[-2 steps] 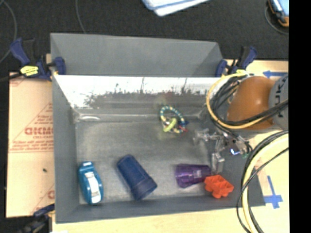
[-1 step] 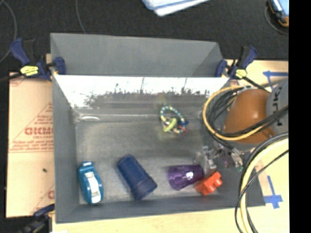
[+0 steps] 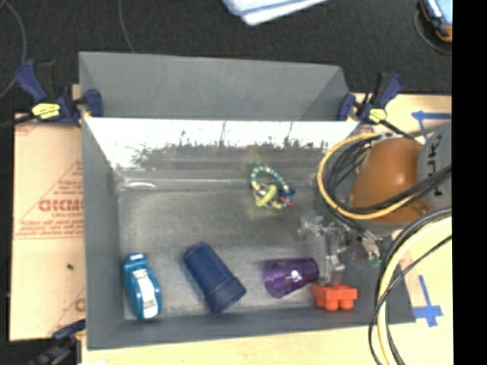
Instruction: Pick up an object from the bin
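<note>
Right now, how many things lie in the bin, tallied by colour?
Blue: 2 (tape dispenser, dark blue cup)
Purple: 1 (purple cup)
Orange: 1 (orange block)
Many-coloured: 1 (bead ring)
Total: 5

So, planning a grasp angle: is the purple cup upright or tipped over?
Tipped over: the purple cup lies on its side on the bin floor, its long wall facing up, beside the orange block.

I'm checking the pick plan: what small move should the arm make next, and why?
Probably ease toward the cup and lower: the gripper stands beside the translucent purple plastic cup lying on its side, just behind the small orange plastic block, with neither seen held.
</note>
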